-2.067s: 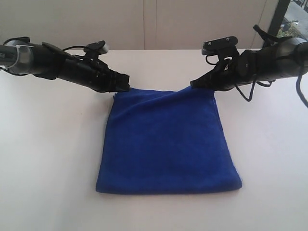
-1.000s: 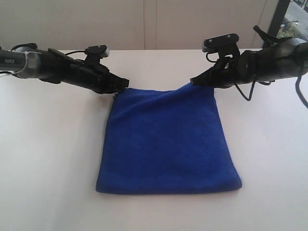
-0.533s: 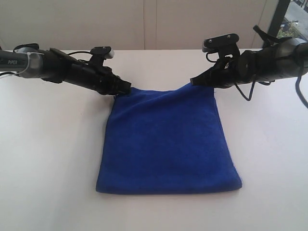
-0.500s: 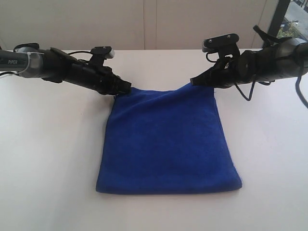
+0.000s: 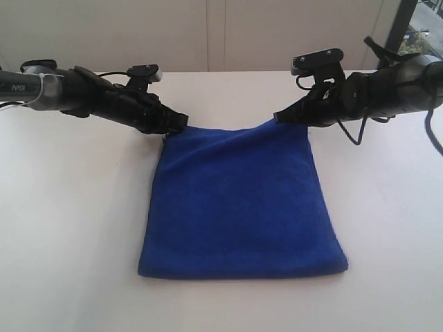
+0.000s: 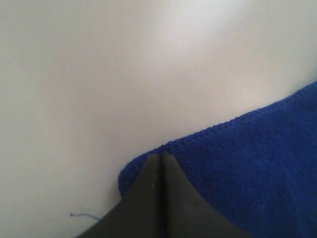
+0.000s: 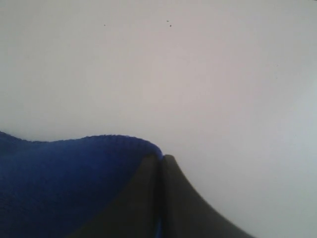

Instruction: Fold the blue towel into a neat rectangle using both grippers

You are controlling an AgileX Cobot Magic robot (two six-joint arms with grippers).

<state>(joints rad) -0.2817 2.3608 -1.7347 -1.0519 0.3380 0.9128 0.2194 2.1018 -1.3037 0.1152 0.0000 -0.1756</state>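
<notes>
The blue towel (image 5: 239, 200) lies folded double on the white table (image 5: 69, 228), its fold nearest the front edge. My left gripper (image 5: 184, 123) is shut at the towel's far left corner, low over the table. In the left wrist view the closed left gripper (image 6: 160, 154) sits right on the hem of the towel (image 6: 247, 168), and the corner curls round it. My right gripper (image 5: 277, 119) is shut on the far right corner, which is lifted into a small peak. In the right wrist view the right gripper (image 7: 161, 156) shows a sliver of towel (image 7: 59, 183) between the jaws.
A loose blue thread (image 6: 86, 215) lies on the table beside the left fingers. A pale wall (image 5: 208, 34) runs along the table's far edge, with a dark window frame (image 5: 398, 28) at the back right. Black cables (image 5: 360, 131) hang under the right arm.
The left gripper dipped to the towel's far left corner. The right gripper and most of the towel stayed put.
</notes>
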